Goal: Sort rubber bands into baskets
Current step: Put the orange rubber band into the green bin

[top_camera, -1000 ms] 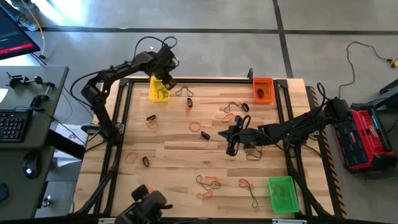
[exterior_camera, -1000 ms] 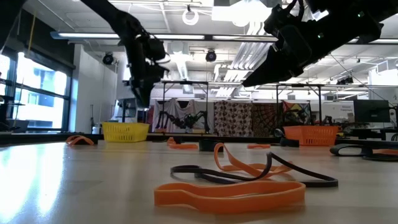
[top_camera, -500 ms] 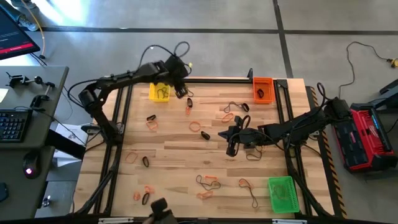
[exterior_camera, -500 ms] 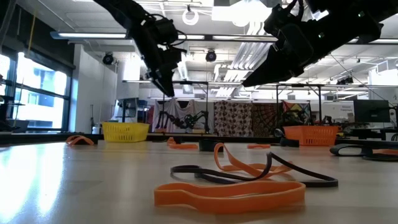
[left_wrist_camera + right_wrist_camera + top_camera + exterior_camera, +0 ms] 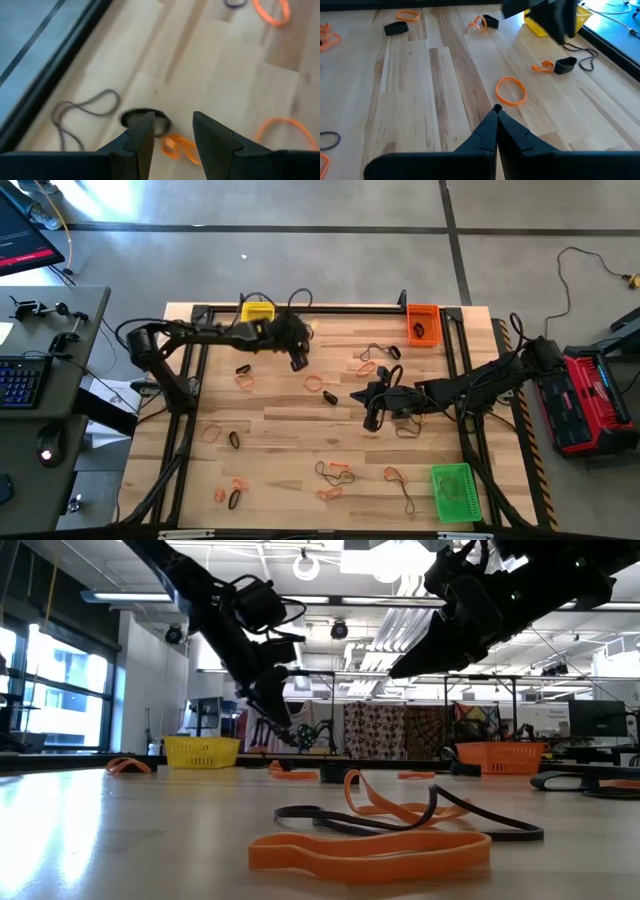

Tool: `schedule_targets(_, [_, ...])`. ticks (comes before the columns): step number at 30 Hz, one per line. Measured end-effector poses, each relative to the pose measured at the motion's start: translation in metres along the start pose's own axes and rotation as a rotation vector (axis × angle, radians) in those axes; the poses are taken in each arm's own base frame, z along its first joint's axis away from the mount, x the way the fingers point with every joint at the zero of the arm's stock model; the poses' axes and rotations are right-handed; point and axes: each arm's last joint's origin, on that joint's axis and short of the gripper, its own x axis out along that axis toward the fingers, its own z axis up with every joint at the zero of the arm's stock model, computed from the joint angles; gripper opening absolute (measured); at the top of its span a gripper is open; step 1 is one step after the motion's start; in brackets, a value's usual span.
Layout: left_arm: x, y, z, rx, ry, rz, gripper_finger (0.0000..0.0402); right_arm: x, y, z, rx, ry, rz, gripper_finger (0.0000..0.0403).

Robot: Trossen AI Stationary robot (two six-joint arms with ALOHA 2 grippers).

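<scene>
Two bands sit just past your left gripper (image 5: 172, 135), whose fingers stand apart and hold nothing: a flattened black loop (image 5: 145, 119) and a crumpled orange band (image 5: 180, 146) touching it, on the wood near the yellow basket (image 5: 257, 311). A thin dark band (image 5: 82, 111) trails beside them. Your right gripper (image 5: 496, 109) is pinched closed, empty, mid-table, an orange ring (image 5: 511, 92) lying flat just ahead.
</scene>
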Motion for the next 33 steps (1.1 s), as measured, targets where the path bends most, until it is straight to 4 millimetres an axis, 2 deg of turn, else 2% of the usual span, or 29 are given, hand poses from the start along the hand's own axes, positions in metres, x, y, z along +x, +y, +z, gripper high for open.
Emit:
schedule_targets(6, [0.001,-0.023,-0.020,-0.024,0.026,-0.026,0.0127,0.000,0.000,0.000,0.002,-0.004,0.000,0.0000])
schedule_targets(14, [0.004,-0.032,-0.043,-0.060,0.087,0.013,0.0127,0.000,-0.001,0.001,0.019,-0.010,-0.015,0.0001])
schedule_targets(24, [0.008,-0.025,-0.054,-0.104,0.059,0.109,0.0127,0.000,-0.001,0.001,0.023,-0.010,-0.017,0.0001])
schedule_targets(33, [0.023,-0.008,-0.054,-0.194,0.032,-0.020,0.0127,0.000,-0.001,0.001,0.023,-0.009,-0.017,0.0001])
